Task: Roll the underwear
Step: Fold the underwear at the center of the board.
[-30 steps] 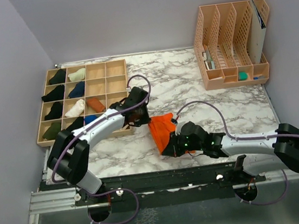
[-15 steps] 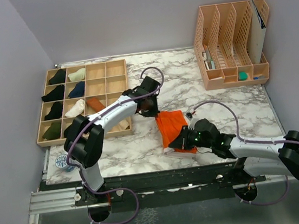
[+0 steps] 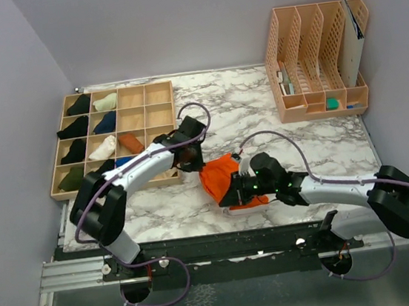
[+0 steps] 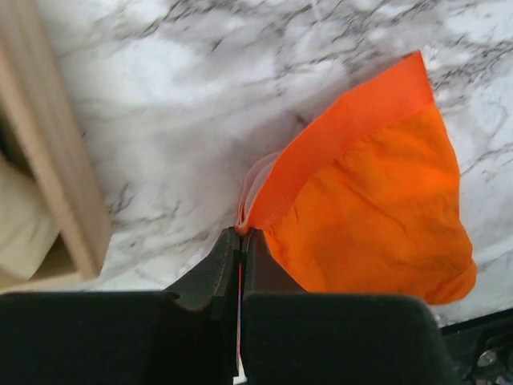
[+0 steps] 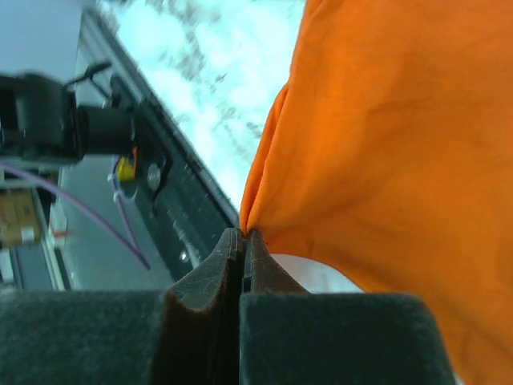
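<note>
Both arms were on the orange underwear [image 3: 221, 177], which was held up between them above the marble table [image 3: 259, 109] towards its near edge, just beside the wooden tray [image 3: 156, 92]. The left gripper [image 4: 240, 234] had its jaws pressed together on a corner of the waistband [image 4: 353, 120], with the cloth fanning away from the pinch. The right gripper [image 5: 241, 234] was clamped shut on a fold at the near edge, and orange fabric draped off its tips.

This looked like light, limp stuff with no stiffness at all. It would likely sag, crease and bunch wherever it wasn't held taut. A thin pinch on a single layer could well slip free. The doubled waistband seemed the safest place to hold it, at both corners, so that the cloth stayed stretched flat for rolling.
</note>
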You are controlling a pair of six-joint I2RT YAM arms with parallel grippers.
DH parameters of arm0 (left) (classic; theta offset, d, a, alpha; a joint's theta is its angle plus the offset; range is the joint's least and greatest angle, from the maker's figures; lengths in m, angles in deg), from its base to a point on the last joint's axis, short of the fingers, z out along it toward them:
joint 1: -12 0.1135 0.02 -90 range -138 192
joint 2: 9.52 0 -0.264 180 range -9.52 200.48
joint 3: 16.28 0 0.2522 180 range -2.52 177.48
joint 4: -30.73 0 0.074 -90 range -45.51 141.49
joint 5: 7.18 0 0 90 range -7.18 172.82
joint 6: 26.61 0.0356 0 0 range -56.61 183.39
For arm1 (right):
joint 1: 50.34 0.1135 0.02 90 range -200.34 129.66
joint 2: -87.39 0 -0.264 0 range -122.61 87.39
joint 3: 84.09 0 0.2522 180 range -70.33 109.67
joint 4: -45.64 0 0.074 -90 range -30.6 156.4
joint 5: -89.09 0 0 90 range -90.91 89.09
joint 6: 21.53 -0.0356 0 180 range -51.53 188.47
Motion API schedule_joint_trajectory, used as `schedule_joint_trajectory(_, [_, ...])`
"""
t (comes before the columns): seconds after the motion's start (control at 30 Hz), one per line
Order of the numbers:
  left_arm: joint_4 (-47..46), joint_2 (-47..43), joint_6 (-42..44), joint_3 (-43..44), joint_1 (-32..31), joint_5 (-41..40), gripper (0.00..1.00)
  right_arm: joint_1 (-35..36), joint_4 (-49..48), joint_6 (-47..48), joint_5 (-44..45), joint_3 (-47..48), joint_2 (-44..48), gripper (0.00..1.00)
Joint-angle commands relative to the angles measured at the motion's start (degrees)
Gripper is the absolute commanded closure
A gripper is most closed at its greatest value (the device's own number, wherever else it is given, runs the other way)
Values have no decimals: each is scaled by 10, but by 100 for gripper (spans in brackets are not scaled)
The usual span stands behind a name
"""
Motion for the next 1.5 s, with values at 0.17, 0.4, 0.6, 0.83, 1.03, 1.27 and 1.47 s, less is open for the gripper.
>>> schedule_joint_trajectory(0.17, [52, -173, -13, -111, 38, -30, 100, 120, 28, 35, -33, 93, -87, 100])
schedule_joint_trajectory(0.4, [74, -153, 1, -79, 43, -11, 100, 120, -70, -66, 24, 25, -81, 100])
schedule_joint_trajectory(0.6, [75, -87, 2, -33, 36, -18, 100, 109, -78, -92, 59, 4, -63, 100])
schedule_joint_trajectory(0.83, [79, -14, 11, 39, 19, -20, 100, 47, -177, -167, 33, -75, -50, 100])
schedule_joint_trajectory(1.03, [84, 52, 18, 86, 7, -16, 100, 35, -186, -184, 50, -96, -54, 100])
schedule_joint_trajectory(1.27, [109, 121, 29, 184, -21, -19, 100, 27, -211, -225, 92, -147, -19, 100])
schedule_joint_trajectory(1.47, [120, 174, 32, 236, -42, -18, 100, 26, -165, -267, 143, -175, 29, 100])
